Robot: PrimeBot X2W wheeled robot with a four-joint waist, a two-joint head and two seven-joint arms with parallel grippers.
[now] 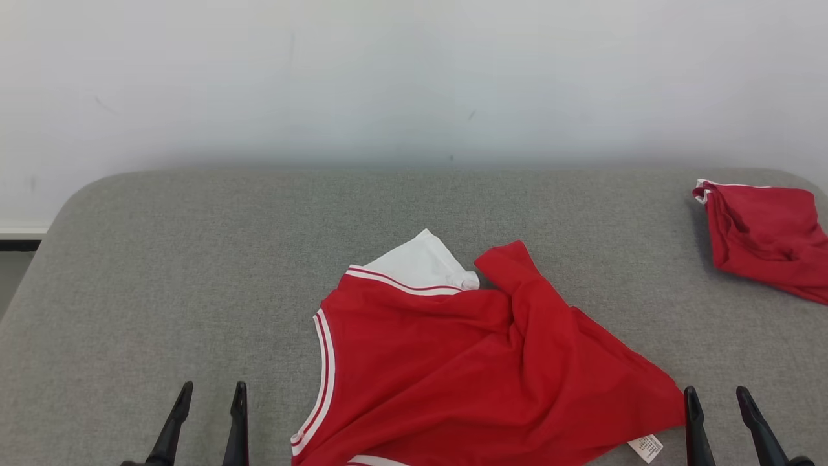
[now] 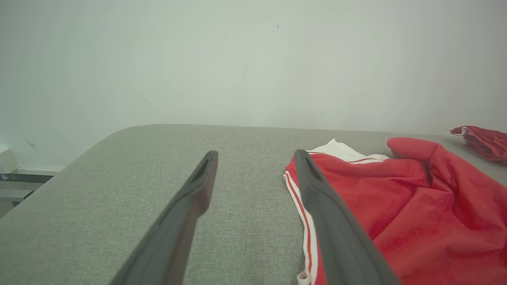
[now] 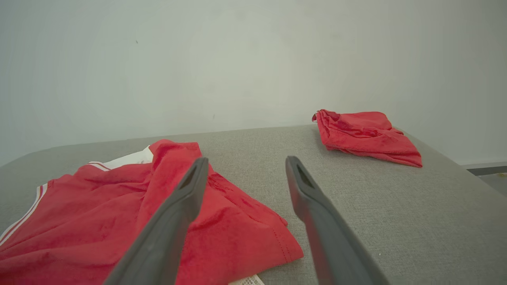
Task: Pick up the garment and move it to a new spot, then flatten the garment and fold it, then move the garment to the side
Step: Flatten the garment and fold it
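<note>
Left gripper (image 1: pixel 214 385): low over near edge, fingers forward, jaws spread, empty.
Right gripper (image 1: pixel 716 389): likewise, jaws spread, empty.
Garment (image 1: pixel 453 362): red, crumpled between them on grey, seemingly padded counter (image 1: pixel 162 272).

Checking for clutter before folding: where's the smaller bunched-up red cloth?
In the head view the bunched red cloth sits at the far right of the grey surface, apart from the red jersey, beyond the right gripper.

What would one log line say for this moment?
left hand: open, empty | right hand: open, empty | red jersey: crumpled, not held | second red garment: far right
</note>
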